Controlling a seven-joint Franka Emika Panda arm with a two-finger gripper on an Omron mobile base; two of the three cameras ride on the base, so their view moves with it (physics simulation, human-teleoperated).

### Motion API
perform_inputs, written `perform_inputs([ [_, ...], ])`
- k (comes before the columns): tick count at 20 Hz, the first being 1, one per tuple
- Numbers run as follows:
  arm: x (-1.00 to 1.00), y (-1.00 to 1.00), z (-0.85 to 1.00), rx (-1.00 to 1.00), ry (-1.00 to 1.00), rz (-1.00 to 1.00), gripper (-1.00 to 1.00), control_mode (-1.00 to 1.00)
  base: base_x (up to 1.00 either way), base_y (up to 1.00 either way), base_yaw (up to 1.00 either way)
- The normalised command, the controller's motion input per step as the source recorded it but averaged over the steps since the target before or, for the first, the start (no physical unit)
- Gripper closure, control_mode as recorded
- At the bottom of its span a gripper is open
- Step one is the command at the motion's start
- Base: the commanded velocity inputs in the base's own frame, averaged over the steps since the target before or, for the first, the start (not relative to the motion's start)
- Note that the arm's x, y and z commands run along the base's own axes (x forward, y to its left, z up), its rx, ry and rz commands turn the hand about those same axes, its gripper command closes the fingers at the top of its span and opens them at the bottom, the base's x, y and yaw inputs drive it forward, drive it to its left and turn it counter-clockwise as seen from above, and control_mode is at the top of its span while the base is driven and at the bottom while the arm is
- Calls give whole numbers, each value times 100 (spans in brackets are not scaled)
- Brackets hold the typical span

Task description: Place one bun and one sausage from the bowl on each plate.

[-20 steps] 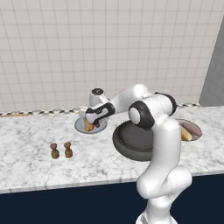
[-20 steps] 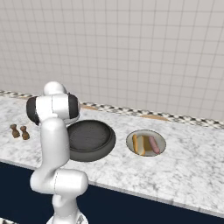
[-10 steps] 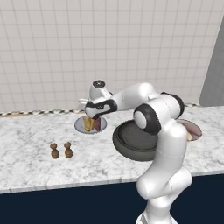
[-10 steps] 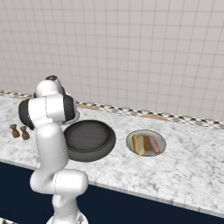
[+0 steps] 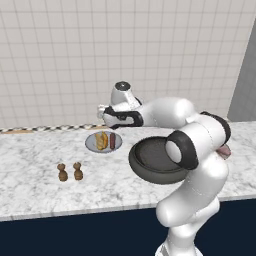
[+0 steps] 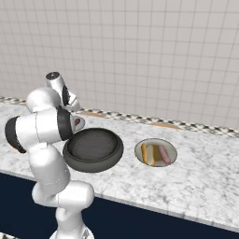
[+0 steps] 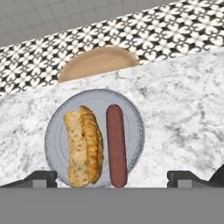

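Two plates sit on the marble counter, one on each side of the dark bowl [image 5: 159, 161]. The left plate [image 5: 91, 143] holds one bun [image 5: 101, 140] and one sausage [image 5: 112, 140] lying side by side, seen from above in the hand view. The right plate [image 6: 171, 148] holds one bun [image 6: 152, 155] and one sausage [image 6: 164, 154] too. The gripper [image 5: 102, 110] hangs above the left plate, apart from it, its fingertips [image 7: 41, 177] spread wide with nothing between them. Two shakers [image 5: 70, 171] stand near the front edge.
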Motion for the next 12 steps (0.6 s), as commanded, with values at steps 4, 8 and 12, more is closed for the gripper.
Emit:
perform_inputs([
  [4, -71, -83, 34, 3, 0, 0, -100, -100, 0, 0, 0],
  [8, -75, -88, 20, 5, 0, -4, -100, -100, 0, 0, 0],
  [12, -86, -87, 26, 8, 0, -2, -100, -100, 0, 0, 0],
])
